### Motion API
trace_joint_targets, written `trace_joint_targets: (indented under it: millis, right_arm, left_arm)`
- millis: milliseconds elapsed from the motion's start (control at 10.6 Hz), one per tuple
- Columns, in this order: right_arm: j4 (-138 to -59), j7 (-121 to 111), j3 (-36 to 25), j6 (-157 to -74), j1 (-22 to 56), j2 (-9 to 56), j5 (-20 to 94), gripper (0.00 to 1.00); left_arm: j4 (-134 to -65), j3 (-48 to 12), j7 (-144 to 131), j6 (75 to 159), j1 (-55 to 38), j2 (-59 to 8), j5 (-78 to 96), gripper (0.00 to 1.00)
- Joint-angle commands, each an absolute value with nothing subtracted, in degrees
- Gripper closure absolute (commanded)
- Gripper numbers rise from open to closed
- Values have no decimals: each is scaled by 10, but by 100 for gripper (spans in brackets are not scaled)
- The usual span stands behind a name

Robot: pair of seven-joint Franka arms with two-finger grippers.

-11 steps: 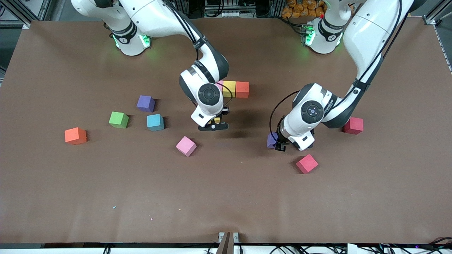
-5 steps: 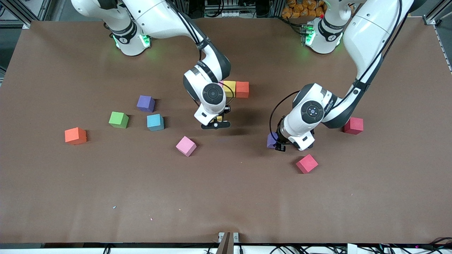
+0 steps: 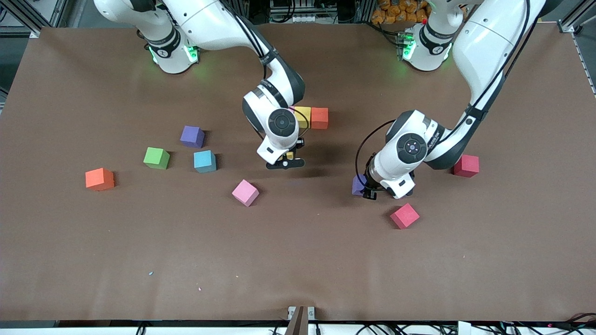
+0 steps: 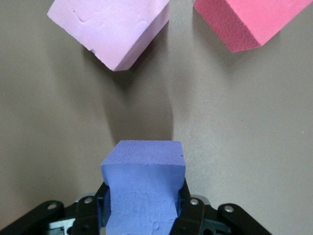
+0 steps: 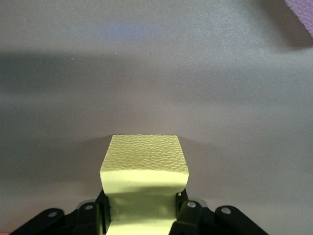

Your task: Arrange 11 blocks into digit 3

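Observation:
My right gripper (image 3: 286,160) is shut on a yellow block (image 5: 143,166), which also shows in the front view (image 3: 289,156). It holds the block over the table just in front of a short row: a mostly hidden pink block (image 3: 290,110), a yellow block (image 3: 302,117) and an orange block (image 3: 319,117). My left gripper (image 3: 363,188) is shut on a blue-purple block (image 4: 144,188), also seen in the front view (image 3: 358,184), low over the table beside a pink-red block (image 3: 404,215).
Loose blocks lie toward the right arm's end: purple (image 3: 192,136), green (image 3: 156,157), teal blue (image 3: 204,161), orange-red (image 3: 99,179), pink (image 3: 245,192). A red block (image 3: 466,165) lies by the left arm. The left wrist view shows a pink block (image 4: 112,29) and a pink-red one (image 4: 244,19).
My right gripper has carried the yellow block a little toward the row of blocks. The left arm has hardly moved.

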State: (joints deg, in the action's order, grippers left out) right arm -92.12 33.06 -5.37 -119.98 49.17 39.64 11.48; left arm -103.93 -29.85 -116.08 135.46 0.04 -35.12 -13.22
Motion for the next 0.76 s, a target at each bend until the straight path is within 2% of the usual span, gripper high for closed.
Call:
trace_joint_targets:
  millis: [0,94,661]
  right_arm:
    - [-939,330,-54,-1200,497,390,123,26]
    - [-939,330,-54,-1199,499,390,123,0]
    - [-925,289,-56,-1176,463,337,122,0]
  left_arm:
    - [-1027,-302,-1154,1342,3,-356,-119,100]
    - [-1027,-302,-1154,1342,3,-356,-119,100]
    - [-1023,-302,-1155,1342,4,-359,-119,100]
